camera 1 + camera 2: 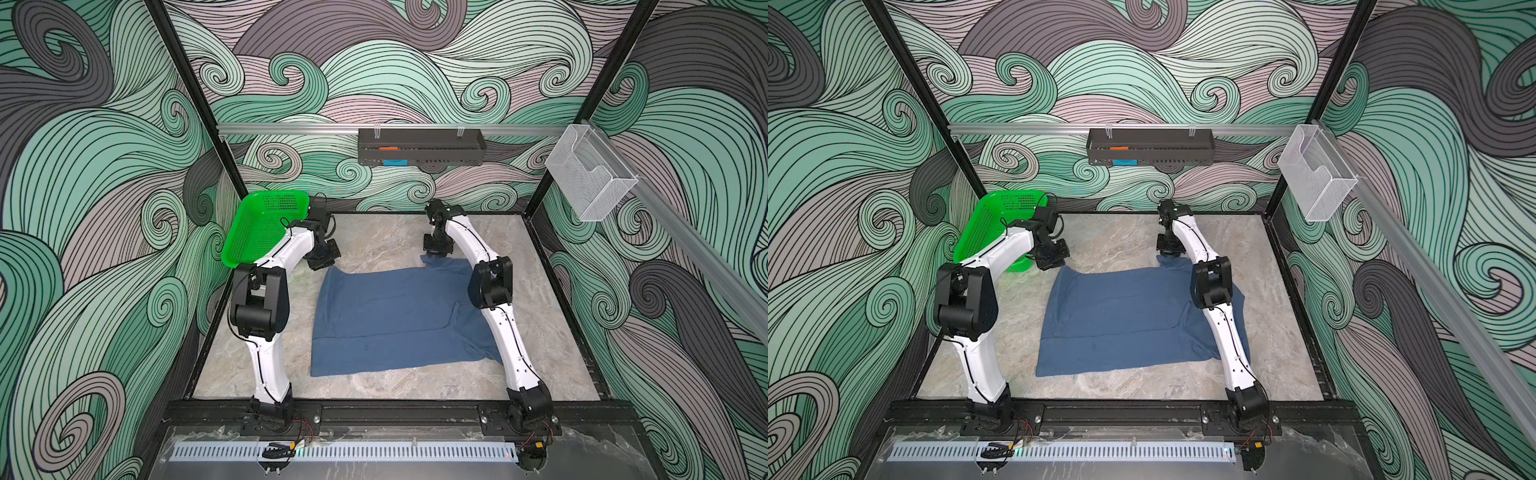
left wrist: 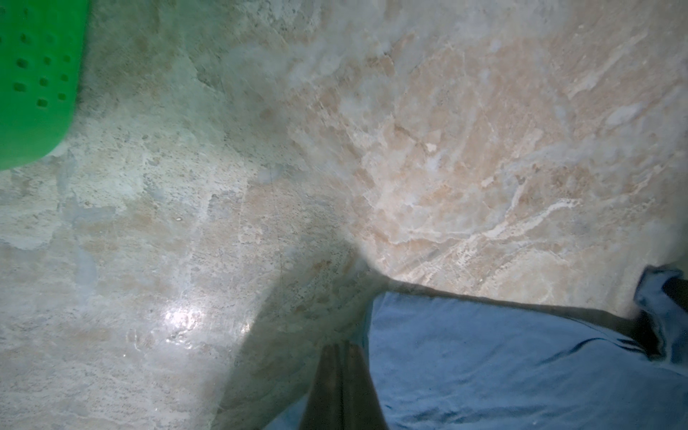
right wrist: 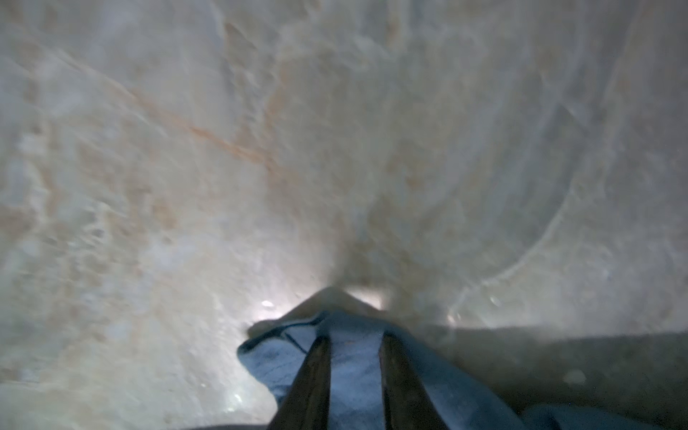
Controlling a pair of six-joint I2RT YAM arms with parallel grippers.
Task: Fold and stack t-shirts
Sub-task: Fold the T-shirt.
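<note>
A slate-blue t-shirt lies spread flat in the middle of the marbled table. My right gripper is at the shirt's far right corner. Its fingers stand a little apart with a bunched fold of blue cloth between them, and that corner lies on the table. My left gripper hangs at the far left corner, fingers pressed together. The shirt lies right beside it, and I cannot tell whether any cloth is pinched.
A green perforated basket stands tilted at the far left, behind my left arm. A black tray hangs on the back rail, and a wire mesh holder hangs on the right rail.
</note>
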